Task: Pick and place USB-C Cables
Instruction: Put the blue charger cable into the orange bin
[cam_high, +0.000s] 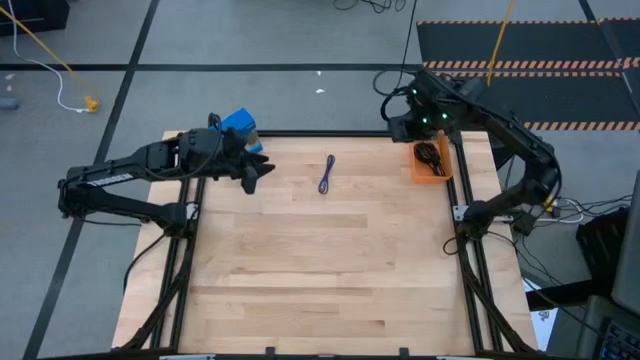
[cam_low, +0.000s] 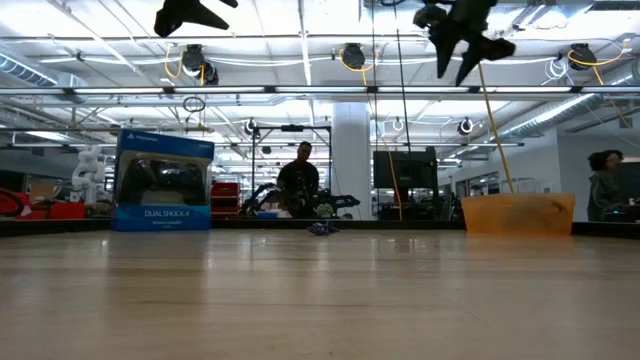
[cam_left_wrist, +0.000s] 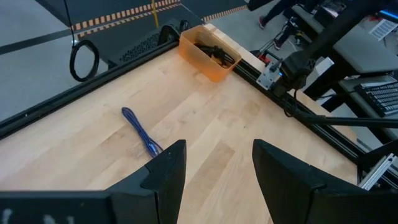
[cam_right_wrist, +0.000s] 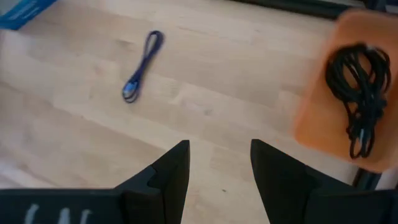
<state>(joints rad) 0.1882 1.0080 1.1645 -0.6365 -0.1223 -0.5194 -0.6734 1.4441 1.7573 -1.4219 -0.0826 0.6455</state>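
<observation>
Purple cable (cam_high: 327, 174) on wood table (cam_high: 320, 270); black cables (cam_high: 431, 157) in orange bin (cam_high: 417, 171). Left claw (cam_high: 262, 172) & right claw (cam_high: 404, 127) released.

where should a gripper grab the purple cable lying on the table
Grip the purple-blue cable at mid-length, coming straight down from above, fingers closing across its narrow width. It lies flat on the bare wood as a long thin folded bundle, apart from the orange bin, so probably nothing blocks a top approach.

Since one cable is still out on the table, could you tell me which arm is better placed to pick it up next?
Probably the left. The left gripper hangs open high up to the left of the purple-blue cable and faces it. The right gripper, also open, hovers near the orange bin holding the black cables, farther off.
</observation>
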